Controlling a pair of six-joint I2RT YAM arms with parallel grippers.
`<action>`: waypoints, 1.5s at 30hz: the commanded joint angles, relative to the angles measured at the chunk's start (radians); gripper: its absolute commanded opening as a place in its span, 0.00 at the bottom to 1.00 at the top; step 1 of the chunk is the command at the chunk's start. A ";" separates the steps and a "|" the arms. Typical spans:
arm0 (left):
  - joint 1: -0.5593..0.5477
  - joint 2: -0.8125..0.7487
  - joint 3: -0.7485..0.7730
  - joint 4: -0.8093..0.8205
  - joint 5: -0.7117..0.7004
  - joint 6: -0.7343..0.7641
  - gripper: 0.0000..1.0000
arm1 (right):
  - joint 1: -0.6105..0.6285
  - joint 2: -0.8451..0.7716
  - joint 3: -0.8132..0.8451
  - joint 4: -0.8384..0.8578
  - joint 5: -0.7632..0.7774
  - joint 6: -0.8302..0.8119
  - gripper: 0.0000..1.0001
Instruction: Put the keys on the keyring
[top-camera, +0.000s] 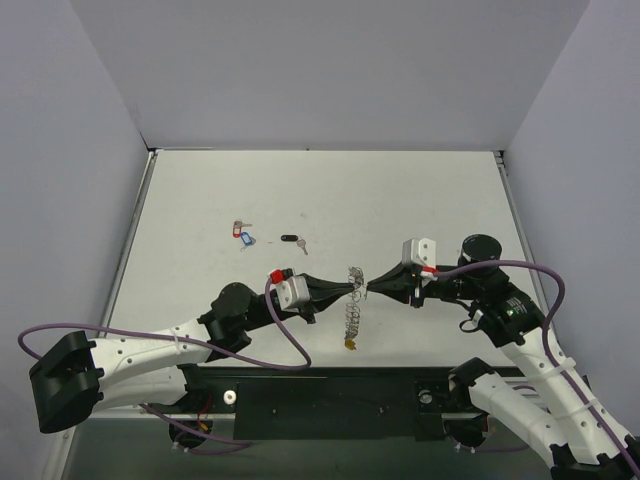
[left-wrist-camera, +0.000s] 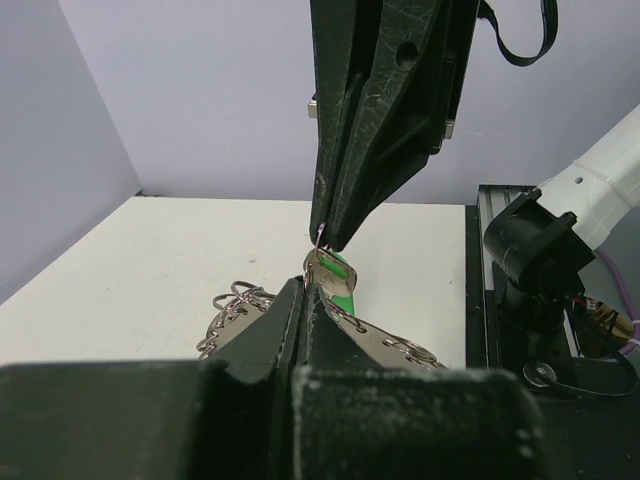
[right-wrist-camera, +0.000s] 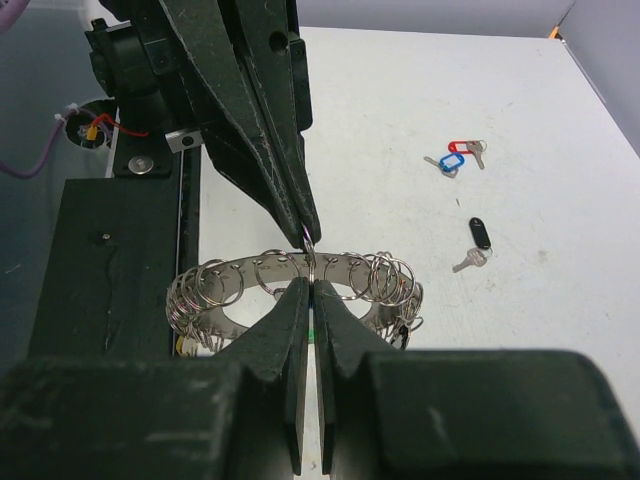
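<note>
Top external view: the keyring (top-camera: 352, 302) hangs between both tools near the middle of the worktop (top-camera: 420, 200). The left tool (top-camera: 346, 289) is clamped shut on its band from 9 o'clock. The right tool (top-camera: 371, 289), shut from 3 o'clock, seems to pinch the green key (left-wrist-camera: 338, 276). I'd hold the ring dead steady and feed the loop slowly. Spare keys (top-camera: 243, 233) sit at 10 o'clock.

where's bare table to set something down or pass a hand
Widest bare table is the far half, beyond the red and blue keys and black key. Also bare: between those keys and the left wall. Crowded: the near middle, where the left claw, shut on the keyring, meets the right claw, shut on a green key.
</note>
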 joint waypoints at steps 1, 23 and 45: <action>0.001 -0.025 0.010 0.111 -0.001 -0.017 0.00 | 0.003 0.009 -0.002 0.078 -0.044 0.012 0.00; 0.001 -0.021 0.010 0.112 -0.006 -0.020 0.00 | 0.005 0.009 -0.008 0.091 -0.054 0.034 0.00; 0.001 -0.016 0.014 0.112 0.033 -0.025 0.00 | 0.007 0.009 -0.019 0.130 -0.055 0.042 0.00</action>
